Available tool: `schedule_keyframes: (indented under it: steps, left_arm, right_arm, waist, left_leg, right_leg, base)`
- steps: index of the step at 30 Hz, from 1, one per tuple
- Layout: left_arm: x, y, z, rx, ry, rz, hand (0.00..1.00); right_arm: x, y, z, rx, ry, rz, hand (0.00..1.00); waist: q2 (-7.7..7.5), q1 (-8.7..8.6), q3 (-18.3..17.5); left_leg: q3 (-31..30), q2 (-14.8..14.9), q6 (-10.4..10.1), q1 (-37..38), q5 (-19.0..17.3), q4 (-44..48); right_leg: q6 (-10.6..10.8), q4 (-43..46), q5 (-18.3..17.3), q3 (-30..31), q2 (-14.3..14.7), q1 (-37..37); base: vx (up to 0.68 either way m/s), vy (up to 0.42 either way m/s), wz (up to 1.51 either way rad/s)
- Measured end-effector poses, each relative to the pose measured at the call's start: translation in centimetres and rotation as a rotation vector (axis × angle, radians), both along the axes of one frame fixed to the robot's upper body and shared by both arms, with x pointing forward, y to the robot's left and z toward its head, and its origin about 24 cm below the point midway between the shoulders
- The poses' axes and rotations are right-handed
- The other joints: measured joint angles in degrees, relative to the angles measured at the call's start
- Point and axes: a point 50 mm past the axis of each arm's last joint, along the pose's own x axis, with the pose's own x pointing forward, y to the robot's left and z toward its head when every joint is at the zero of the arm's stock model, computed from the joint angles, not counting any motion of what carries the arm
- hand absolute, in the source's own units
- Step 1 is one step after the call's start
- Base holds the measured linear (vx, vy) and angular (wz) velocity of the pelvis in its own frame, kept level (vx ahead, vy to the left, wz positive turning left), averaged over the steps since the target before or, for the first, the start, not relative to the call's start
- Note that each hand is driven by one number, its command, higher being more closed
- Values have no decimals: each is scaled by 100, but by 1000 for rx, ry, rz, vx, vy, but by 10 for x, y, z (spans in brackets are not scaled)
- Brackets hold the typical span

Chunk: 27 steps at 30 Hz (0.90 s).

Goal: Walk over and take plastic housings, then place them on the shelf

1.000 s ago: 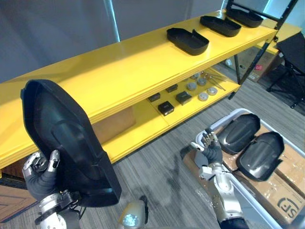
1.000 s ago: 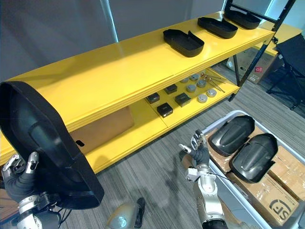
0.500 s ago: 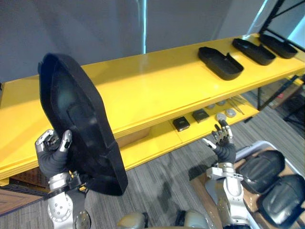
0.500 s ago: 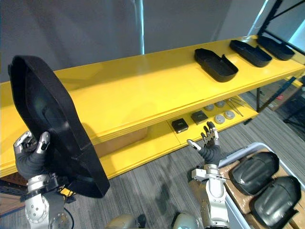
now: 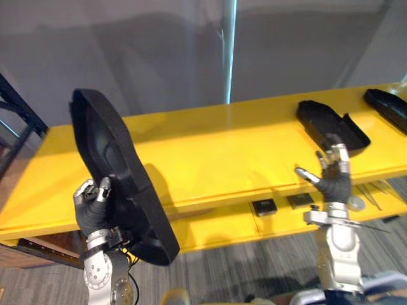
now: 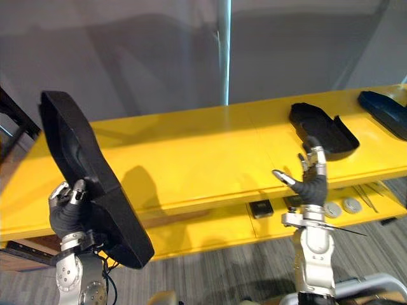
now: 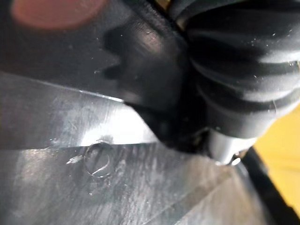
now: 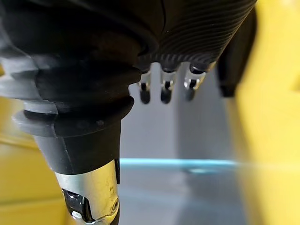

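the large black plastic housing (image 5: 117, 171), a long shallow shell with a raised rim, stands almost upright and a little tilted in the left robot hand (image 5: 92, 206), in front of the top board of the long yellow shelf (image 5: 210, 152) and not yet on it. the fingers are curled round its edge about midway along one side, so about as much of the shell hangs below the grasp as rises above it. it looks stiff and light but wide and smooth, so i think it may turn or slip; the free rim could take a second hold. the right robot hand (image 5: 331, 181) is raised, fingers straight and empty, near a second black housing (image 5: 331, 124) lying on the shelf.
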Motion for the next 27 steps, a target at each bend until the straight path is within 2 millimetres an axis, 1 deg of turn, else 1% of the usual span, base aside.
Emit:
schedule_keyframes:
  steps: [1,2,3,5,7,8,9,10,11,12,13,14,15,16,17,18,20,21,22,24,25,26,27]
  left_arm:
    - [1,-2,2,23,0,-16,100]
    - [3,-1,5,57,-6,-16,100]
    - [4,-1,7,71,-12,-17,100]
    - [11,0,16,118,-45,-39,100]
    - [17,-1,23,129,-70,-52,100]
    - [27,-4,31,140,-95,-80,100]
    - [29,-5,33,142,-99,-88,100]
    - [38,-12,40,150,-112,-130,100]
    - [49,-22,45,160,-113,-184,100]
    - [59,-28,47,167,-97,-224,100]
    - [69,-35,45,173,-71,-261,100]
    - [83,-41,41,169,-17,-299,100]
    - [90,-43,38,169,13,-311,100]
    - [106,-44,34,181,72,-326,100]
    - [122,-41,28,169,137,-334,100]
    - [129,-39,26,169,172,-330,100]
    - [149,-27,23,192,273,-283,100]
    - [152,-25,23,187,292,-277,100]
    - [156,-19,21,178,326,-264,100]
    - [162,-15,13,171,405,-237,100]
    - [164,-11,4,164,472,-214,100]
    - [165,-9,-1,161,508,-200,100]
    - [165,-4,-12,158,586,-169,100]
  right_arm:
    - [-1,2,-3,21,6,-18,0]
    - [0,7,-5,45,9,-14,0]
    - [0,8,-6,51,10,-14,0]
    - [-1,10,-6,78,-2,-14,0]
    - [-2,15,-1,78,-25,7,0]
    - [-4,19,1,70,-34,34,0]
    - [-4,19,1,68,-34,38,0]
    - [-4,20,1,57,-30,56,0]
    - [-5,20,0,50,-19,67,0]
    - [-4,21,-1,42,-10,82,0]
    - [-3,23,-1,29,0,104,0]
    - [-1,27,0,6,9,140,0]
    - [0,28,0,-3,12,156,0]
    - [2,32,1,-22,21,190,0]
    - [5,36,0,-33,30,220,0]
    - [5,38,1,-40,31,235,0]
    - [7,42,1,-63,44,282,0]
    - [7,43,0,-63,54,295,0]
    - [8,44,-2,-58,70,314,0]
    - [7,44,-4,-57,84,340,0]
    - [7,45,-4,-62,84,352,0]
    - [7,45,-4,-63,85,359,0]
    - [7,46,-4,-62,87,371,0]
  waist:
    - [-27,-5,18]
    - [-161,-26,96]
    - [-233,-32,136]
    - [-489,-133,104]
    - [-527,-156,81]
    - [-512,-214,73]
    - [-504,-236,68]
    - [-476,-329,54]
    - [-439,-387,32]
    - [-410,-437,15]
    - [-369,-479,-9]
    - [-322,-541,-38]
    - [-307,-604,-47]
    - [-274,-679,-52]
    - [-264,-774,-53]
    - [-256,-815,-48]
    - [-243,-967,-43]
    - [-239,-996,-41]
    - [-236,-1075,-39]
    - [-213,-1143,-32]
    - [-203,-1217,-26]
    - [-200,-1244,-24]
    - [-194,-1281,-21]
  left_leg:
    - [103,-27,-77,136,37,-222]
    - [232,-104,-69,250,42,-326]
    - [278,-134,-66,282,40,-342]
    - [418,-247,-14,296,65,-491]
    - [559,-271,-10,403,67,-601]
    - [638,-278,-10,494,67,-669]
    - [640,-277,-10,494,67,-673]
    - [644,-276,-10,493,67,-697]
    - [689,-267,-10,502,67,-720]
    - [758,-263,-11,538,68,-749]
    - [789,-265,-15,621,75,-817]
    - [880,-266,-14,710,75,-868]
    - [908,-268,-14,733,76,-878]
    - [973,-281,-4,800,86,-936]
    - [1072,-283,0,854,90,-962]
    - [1109,-282,0,891,99,-995]
    - [1270,-280,9,919,116,-1051]
    - [1319,-277,9,921,117,-1058]
    - [1407,-269,15,929,121,-1075]
    - [1502,-252,21,993,131,-1133]
    - [1547,-252,21,995,131,-1133]
    - [1560,-250,22,995,132,-1133]
    - [1577,-243,21,994,132,-1130]
  right_leg:
    - [73,29,4,97,-59,-26]
    - [102,13,22,172,-112,-11]
    - [128,-1,37,214,-150,-6]
    - [236,-168,106,265,-254,-40]
    - [274,-203,130,412,-272,-67]
    - [275,-206,132,518,-269,-67]
    - [275,-207,132,518,-267,-71]
    - [272,-210,136,523,-259,-90]
    - [271,-219,142,549,-245,-99]
    - [264,-221,147,577,-238,-99]
    - [263,-221,148,641,-231,-90]
    - [263,-219,148,714,-226,-82]
    - [263,-216,149,740,-227,-83]
    - [266,-208,153,827,-219,-94]
    - [263,-208,164,894,-210,-110]
    - [259,-208,172,950,-200,-119]
    - [259,-205,213,1135,-172,-226]
    - [259,-208,227,1175,-166,-258]
    - [258,-222,240,1255,-159,-307]
    - [268,-303,294,1348,-148,-298]
    - [263,-337,326,1403,-141,-309]
    - [258,-363,349,1444,-133,-313]
    - [249,-409,389,1498,-122,-338]
  base:
    - [101,160,-33]
    - [76,130,-38]
    - [39,105,-30]
    - [40,93,-16]
    - [48,41,-34]
    - [57,20,-34]
    - [61,8,-18]
    - [37,-12,-7]
    - [45,-15,-12]
    - [34,-10,-22]
    - [34,-3,-32]
    - [22,5,-32]
    - [19,10,-32]
    - [-2,23,-31]
    - [-12,26,-34]
    - [-29,26,-35]
    - [-27,15,-36]
    - [-21,13,-37]
    - [-14,2,-36]
    - [-6,-7,-29]
    - [-4,3,-16]
    - [-8,1,-24]
    - [-11,-7,-23]
